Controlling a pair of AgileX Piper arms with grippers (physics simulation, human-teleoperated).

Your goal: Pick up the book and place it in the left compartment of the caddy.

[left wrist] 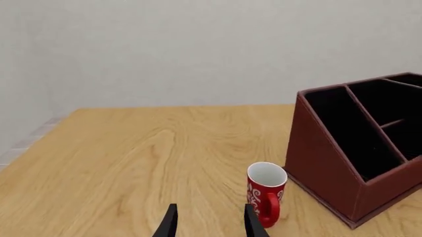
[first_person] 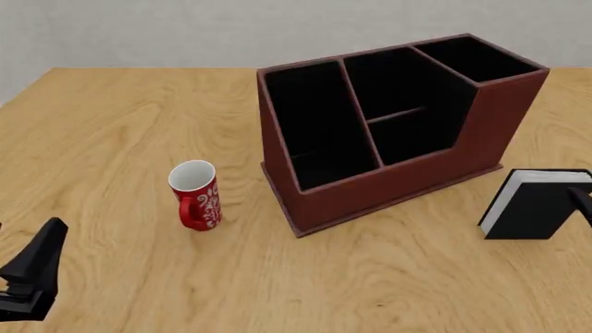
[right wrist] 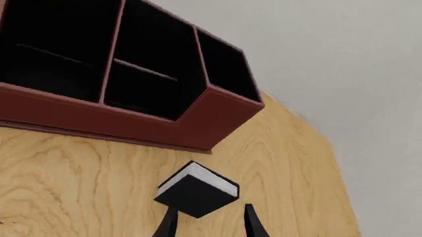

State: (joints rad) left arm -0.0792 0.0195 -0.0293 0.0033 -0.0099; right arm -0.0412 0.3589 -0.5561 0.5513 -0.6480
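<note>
The black book (first_person: 536, 207) with white page edges stands upright on the table to the right of the caddy (first_person: 389, 180). In the right wrist view the book (right wrist: 197, 193) sits just ahead of my right gripper (right wrist: 209, 223), which is open, its tips at the book's near corner. Only one of its fingers (first_person: 584, 201) shows in the front view, at the book's right edge. The left compartment (first_person: 319, 121) is a long black slot with nothing in it. My left gripper (left wrist: 211, 224) is open and holds nothing, low at the table's near left.
A red mug (first_person: 196, 195) with a white inside stands left of the caddy, close to its front left corner; it sits just beside my left fingertips (left wrist: 253, 223) in the left wrist view. Bare wooden table (first_person: 111, 139) surrounds it. A grey wall lies beyond the far edge.
</note>
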